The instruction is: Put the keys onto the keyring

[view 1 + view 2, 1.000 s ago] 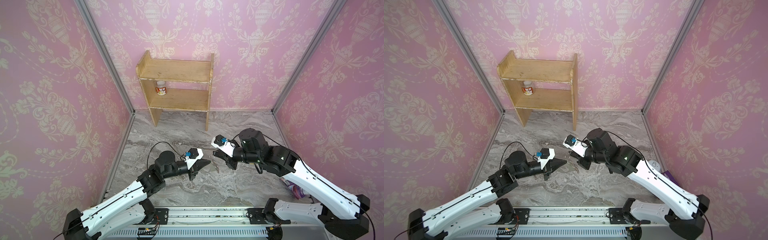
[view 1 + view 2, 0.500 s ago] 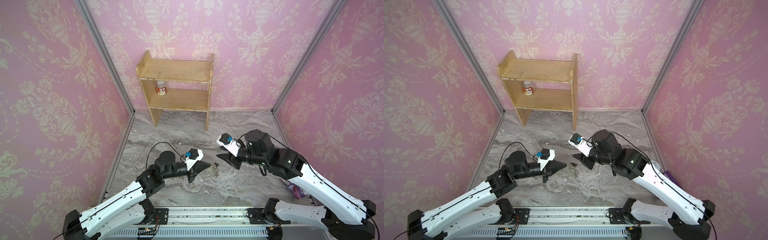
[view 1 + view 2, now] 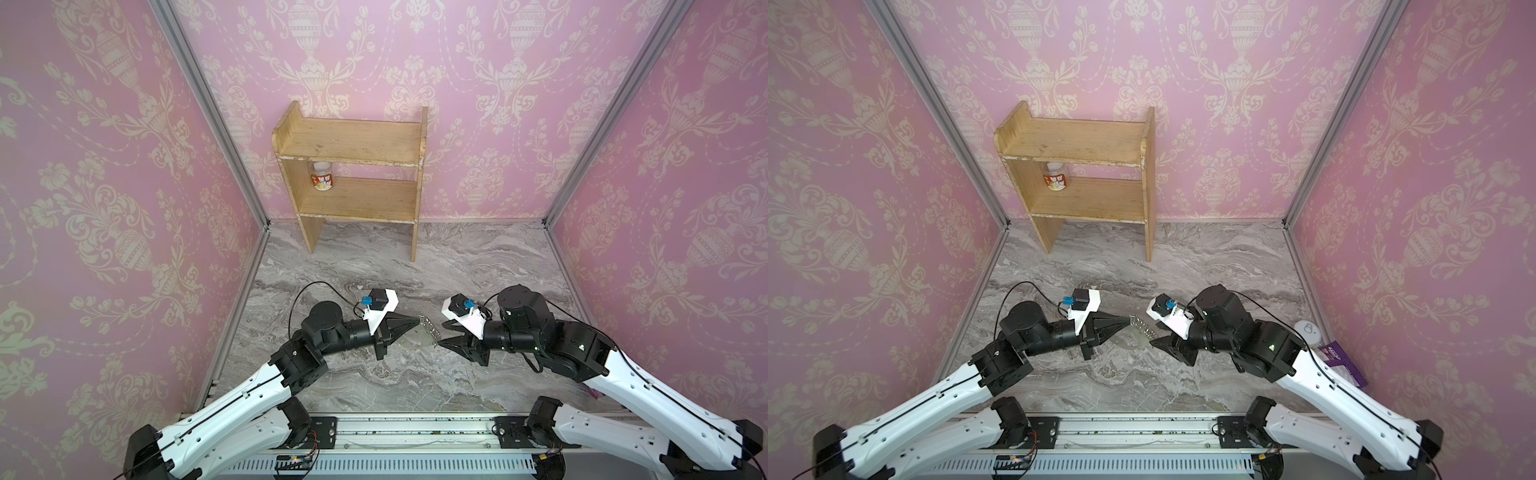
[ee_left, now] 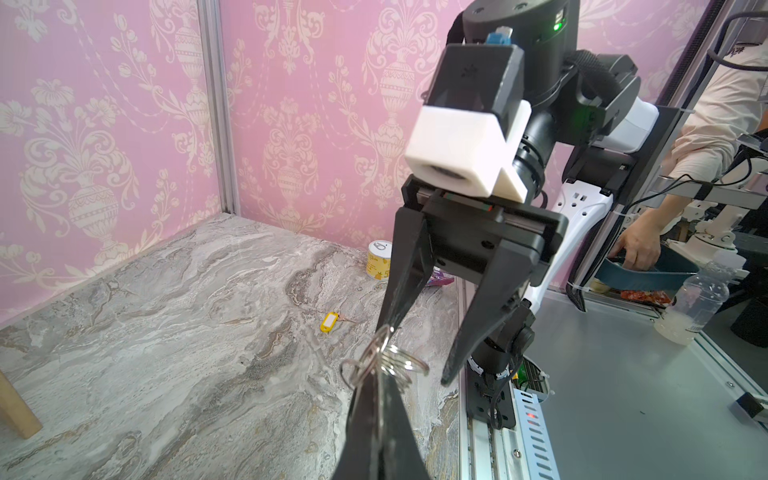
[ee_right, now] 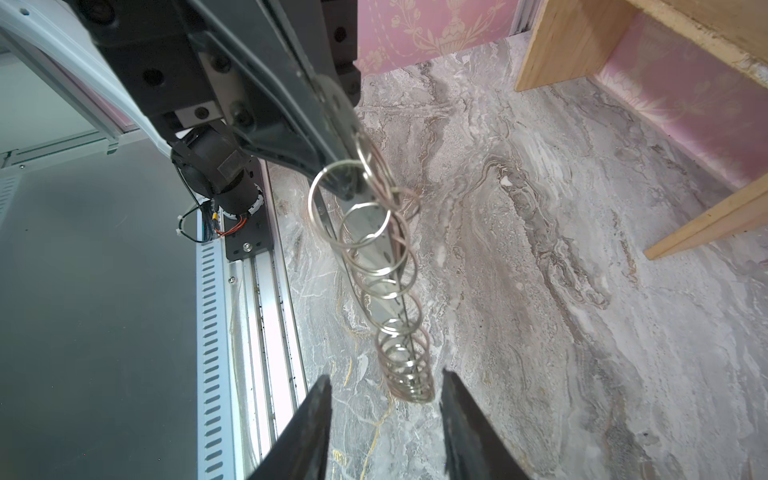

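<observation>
My left gripper is shut on the keyring and holds it above the marble floor. The keyring is a thin plate with a row of several metal rings; it hangs edge-on in the right wrist view. My right gripper faces it from the right, open and holding nothing. The end of the ring row lies just ahead of the gap between its fingers. A yellow key lies on the floor behind the right gripper, seen only in the left wrist view.
A wooden shelf stands against the back wall with a small jar on its lower board. A white can and a purple packet lie by the right wall. Pink walls close in three sides.
My right gripper has opened and moved down to the end of the keyring's rings. The left gripper has kept its hold on the keyring and barely moved.
</observation>
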Tool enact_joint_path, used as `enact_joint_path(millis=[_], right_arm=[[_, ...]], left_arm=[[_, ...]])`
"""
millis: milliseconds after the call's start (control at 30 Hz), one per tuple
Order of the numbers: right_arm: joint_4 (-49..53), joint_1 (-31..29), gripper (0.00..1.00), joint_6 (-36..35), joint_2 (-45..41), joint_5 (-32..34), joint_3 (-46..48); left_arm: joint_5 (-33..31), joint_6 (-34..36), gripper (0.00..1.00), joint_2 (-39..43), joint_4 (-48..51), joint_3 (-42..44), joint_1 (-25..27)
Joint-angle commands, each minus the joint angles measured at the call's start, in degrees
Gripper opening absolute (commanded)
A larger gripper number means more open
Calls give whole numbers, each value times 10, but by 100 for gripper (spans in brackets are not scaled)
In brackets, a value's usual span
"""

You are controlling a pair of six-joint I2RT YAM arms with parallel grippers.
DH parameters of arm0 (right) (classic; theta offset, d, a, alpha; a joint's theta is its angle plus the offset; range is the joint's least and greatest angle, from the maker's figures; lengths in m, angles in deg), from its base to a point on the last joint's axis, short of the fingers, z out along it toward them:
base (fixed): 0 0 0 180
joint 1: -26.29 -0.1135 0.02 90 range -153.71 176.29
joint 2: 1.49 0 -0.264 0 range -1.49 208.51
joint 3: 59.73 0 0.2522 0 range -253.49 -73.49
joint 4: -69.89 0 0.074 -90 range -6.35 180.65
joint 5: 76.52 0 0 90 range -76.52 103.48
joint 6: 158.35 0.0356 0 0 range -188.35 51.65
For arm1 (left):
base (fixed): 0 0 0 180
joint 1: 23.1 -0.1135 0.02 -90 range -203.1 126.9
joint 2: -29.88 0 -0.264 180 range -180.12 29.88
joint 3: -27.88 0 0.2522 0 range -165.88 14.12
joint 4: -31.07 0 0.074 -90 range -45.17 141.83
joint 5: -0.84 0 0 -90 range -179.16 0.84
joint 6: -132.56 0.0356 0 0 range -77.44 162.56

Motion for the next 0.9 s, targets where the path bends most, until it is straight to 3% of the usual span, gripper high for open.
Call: enact_joint_path(millis=[0,133,500,667,867], right_arm=[[-45,2,58,6,-12,-31,13],[-59,2,66,-5,-8,-39,22],[-114,19,64,30,-5,-77,54],[-143,24,56,48,-7,-103,61],[-139,30,38,45,-8,-120,59]], left_arm=[[27,-18,0,-4,-25,-17,-6],[44,-19,0,-7,-27,-22,-6],[61,-41,0,-7,-64,-40,-6],[62,-50,0,-9,-83,-40,-6],[62,-55,0,-10,-91,-37,-7]])
